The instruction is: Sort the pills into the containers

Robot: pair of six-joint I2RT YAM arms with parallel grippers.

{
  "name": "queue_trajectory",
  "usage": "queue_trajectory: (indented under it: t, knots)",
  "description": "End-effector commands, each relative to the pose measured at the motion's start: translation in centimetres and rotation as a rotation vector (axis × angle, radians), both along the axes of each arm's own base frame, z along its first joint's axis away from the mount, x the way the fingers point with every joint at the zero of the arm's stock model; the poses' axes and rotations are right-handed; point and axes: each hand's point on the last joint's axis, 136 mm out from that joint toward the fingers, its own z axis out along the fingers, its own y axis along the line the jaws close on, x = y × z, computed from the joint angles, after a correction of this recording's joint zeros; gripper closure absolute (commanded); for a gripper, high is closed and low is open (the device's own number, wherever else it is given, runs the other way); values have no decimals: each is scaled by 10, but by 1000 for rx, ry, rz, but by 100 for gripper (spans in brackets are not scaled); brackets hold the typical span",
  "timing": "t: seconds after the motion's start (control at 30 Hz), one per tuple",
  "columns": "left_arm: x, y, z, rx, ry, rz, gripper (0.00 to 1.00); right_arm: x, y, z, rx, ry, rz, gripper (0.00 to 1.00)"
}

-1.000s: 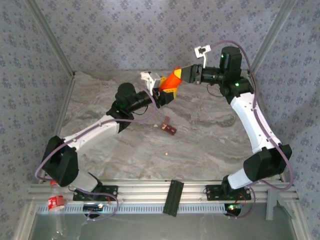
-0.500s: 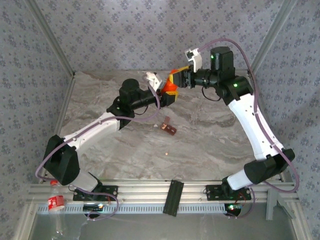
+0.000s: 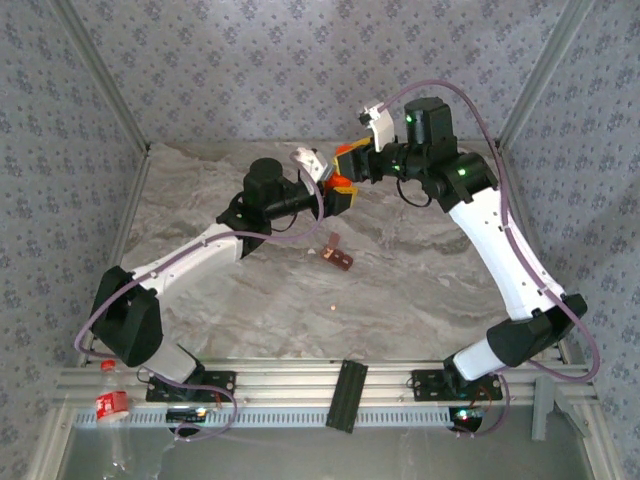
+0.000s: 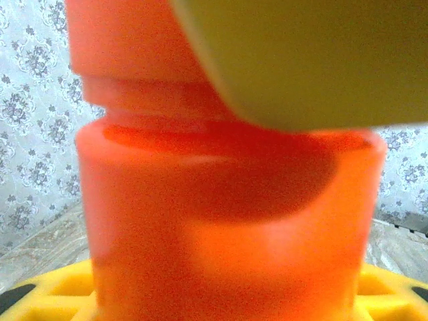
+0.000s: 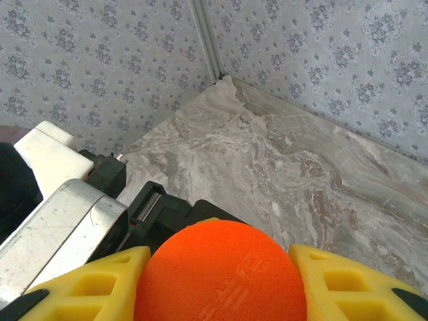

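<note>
1. Since a second ago, the right tool (image 3: 352, 163) has swung left and closed up against the left tool (image 3: 336, 194). The orange bottle (image 3: 343, 181) stuck out long and slanted between them before; now only a sliver shows.
2. The containers (image 3: 338, 257) and the lone pill (image 3: 333, 309) haven't budged on the counter (image 3: 420, 280).
3. From overhead, the containers lie mid-counter, near the raised tools. The pill sits closer to the arm bases, apart from the strip.
4. Left wrist, close up: the left tool's yellow fingers (image 4: 47, 297) flank the bottle's body, holding it. A yellow finger of the right tool crosses the top.
5. Right wrist: the round orange cap (image 5: 221, 271) is pinched between that tool's yellow fingers (image 5: 348, 281).
6. The containers are a small dark reddish-brown strip lying at an angle. The pill is a tiny pale speck.
</note>
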Motion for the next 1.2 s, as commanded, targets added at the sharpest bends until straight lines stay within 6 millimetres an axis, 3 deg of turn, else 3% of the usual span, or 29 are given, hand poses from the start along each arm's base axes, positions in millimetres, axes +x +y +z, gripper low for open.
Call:
queue_trajectory:
  t: [0.0,0.13,0.3,0.4,0.6,0.73,0.77,0.8,0.9,1.17]
  knots:
    - [14,4,26,-93,-37,78,100,-39,32,-6,55,122,169,92]
    - [10,6,30,-121,-54,71,100,-36,29,3,147,155,194,95]
    - [2,10,35,-175,-60,37,100,-21,8,35,355,144,264,95]
    - [2,11,33,-177,-53,34,100,-11,-2,41,411,168,297,95]
    - [4,12,31,-164,-48,42,100,-14,4,50,435,171,323,95]
    - [6,9,30,-104,-40,42,100,-23,12,29,265,142,281,95]
    - [8,8,29,-72,-30,43,98,-25,14,23,219,133,267,95]
    - [8,6,26,-40,-28,38,86,-25,14,16,171,130,247,95]
    - [10,5,25,-9,-36,37,73,-25,18,4,71,114,211,96]
    - [13,6,24,-3,-48,54,63,-31,28,-13,-72,102,191,97]
